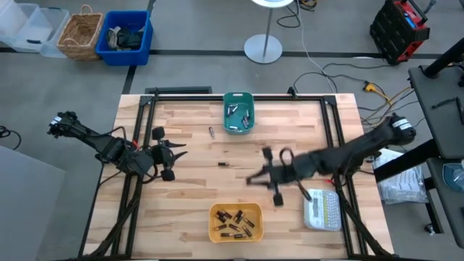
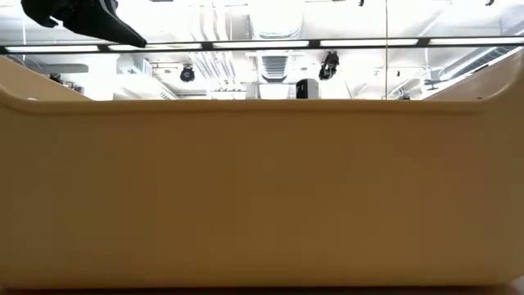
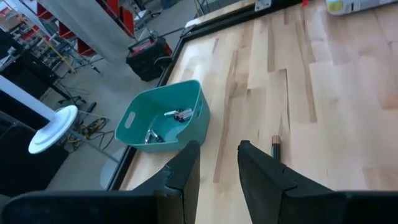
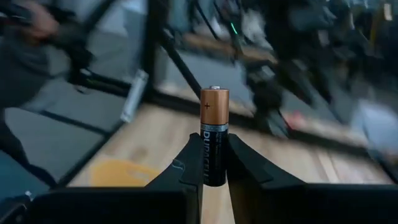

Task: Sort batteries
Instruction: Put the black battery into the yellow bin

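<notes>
- My right end effector (image 4: 214,163) is pinching one battery (image 4: 214,137) upright between its two fingers (image 4: 186,165), the copper-coloured end with the plus mark up and the black body down between the pads.
- On that cell I can read "DURACELL" running lengthwise down the black part; no other writing on it is legible to me.
- From above, the right end effector (image 1: 270,176) sits over the middle of the wooden surface (image 1: 188,130), between the teal bin (image 1: 238,112) at the far edge and the yellow bin (image 1: 235,222) at the near edge.
- My left end effector (image 3: 217,163) holds nothing; its fingers (image 3: 181,171) are slightly parted with only a narrow gap between them.
- From above, the left end effector (image 1: 172,154) rests at the left side of the surface, well apart from both bins.
- The teal bin holds several silvery batteries (image 1: 239,116); the yellow bin holds a cluster of dark ones (image 1: 235,222).
- Two loose cells lie on the bare wood: one (image 1: 211,132) just left of the teal bin, another (image 1: 223,164) near the middle.
- The left wrist camera shows a loose copper-and-black cell (image 3: 276,148) lying just beside the left fingertips.
- A white label maker (image 1: 322,209) with a keypad lies at the near right; I cannot read any lettering on it.
- The low camera is filled by the yellow bin's wall (image 2: 262,192).
</notes>
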